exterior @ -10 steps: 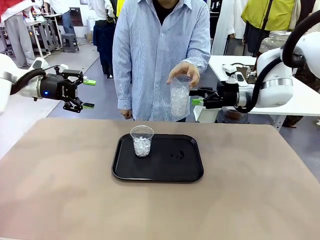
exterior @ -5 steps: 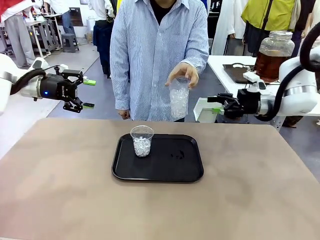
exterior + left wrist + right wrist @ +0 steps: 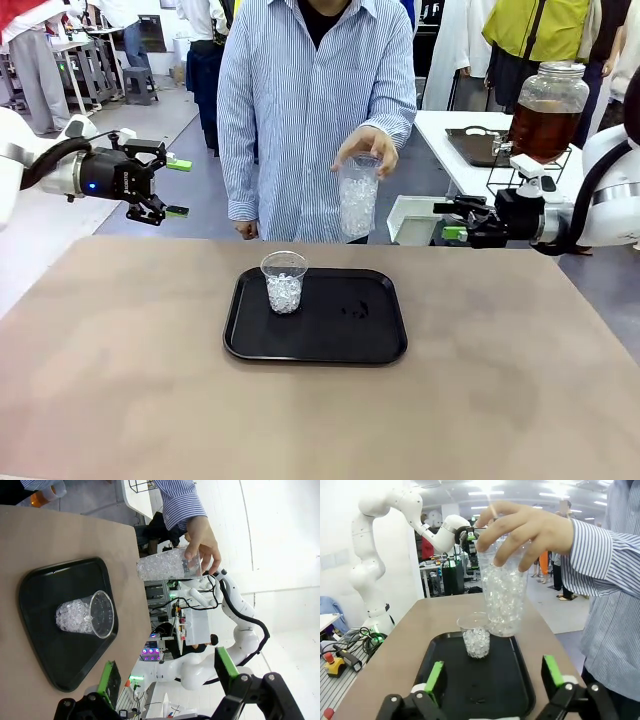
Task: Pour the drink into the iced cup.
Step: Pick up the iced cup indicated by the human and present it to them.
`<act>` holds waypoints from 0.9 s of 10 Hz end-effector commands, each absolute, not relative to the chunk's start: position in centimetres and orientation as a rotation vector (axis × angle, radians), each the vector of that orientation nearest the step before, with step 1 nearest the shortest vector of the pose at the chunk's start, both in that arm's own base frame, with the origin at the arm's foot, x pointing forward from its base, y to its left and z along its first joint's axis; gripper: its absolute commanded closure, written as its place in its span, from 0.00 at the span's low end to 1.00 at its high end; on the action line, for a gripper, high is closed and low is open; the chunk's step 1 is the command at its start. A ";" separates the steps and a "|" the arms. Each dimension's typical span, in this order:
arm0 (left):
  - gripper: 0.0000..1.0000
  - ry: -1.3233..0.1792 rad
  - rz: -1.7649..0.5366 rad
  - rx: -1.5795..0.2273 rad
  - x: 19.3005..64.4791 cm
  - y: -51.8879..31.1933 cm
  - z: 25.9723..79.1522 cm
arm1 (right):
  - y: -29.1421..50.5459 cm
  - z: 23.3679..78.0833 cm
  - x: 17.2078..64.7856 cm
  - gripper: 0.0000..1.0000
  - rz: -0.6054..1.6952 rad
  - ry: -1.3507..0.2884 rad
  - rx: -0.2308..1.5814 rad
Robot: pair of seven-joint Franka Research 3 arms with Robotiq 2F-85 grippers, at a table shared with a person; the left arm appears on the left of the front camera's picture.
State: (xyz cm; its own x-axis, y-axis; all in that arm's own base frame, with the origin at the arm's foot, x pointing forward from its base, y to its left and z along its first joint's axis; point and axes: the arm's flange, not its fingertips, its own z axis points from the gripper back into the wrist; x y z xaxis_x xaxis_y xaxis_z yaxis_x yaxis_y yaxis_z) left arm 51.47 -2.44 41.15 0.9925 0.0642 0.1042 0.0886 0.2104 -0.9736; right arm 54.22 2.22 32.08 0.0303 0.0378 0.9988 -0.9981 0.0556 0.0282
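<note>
Right gripper [image 3: 452,220] drawn back from the person's ice-filled cup [image 3: 358,198], jaws wide and empty, left gripper [image 3: 178,188] likewise (nothing held), stand [image 3: 498,172] under the drink [image 3: 543,125] half hidden by right arm [image 3: 610,198].

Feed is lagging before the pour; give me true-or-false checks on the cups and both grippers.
The short iced cup stands upright on the black tray. True.
The right gripper is shut on the tall cup. False: it is open and empty; the person's hand holds the tall cup.
The left gripper is open and empty. True.
The tall cup stands on the black tray. False: it is held up in the air.
</note>
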 end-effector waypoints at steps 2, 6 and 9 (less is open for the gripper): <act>0.00 -0.137 -0.016 -1.359 51.4 -2.5 41.3 | 2.2 32.2 54.3 0.00 1.167 -1.181 1.158; 0.00 -0.137 -0.016 -1.359 51.4 -2.5 41.3 | 2.2 32.2 54.3 0.00 1.167 -1.181 1.158; 0.00 -0.137 -0.016 -1.359 51.4 -2.5 41.3 | 2.2 32.2 54.3 0.00 1.167 -1.181 1.158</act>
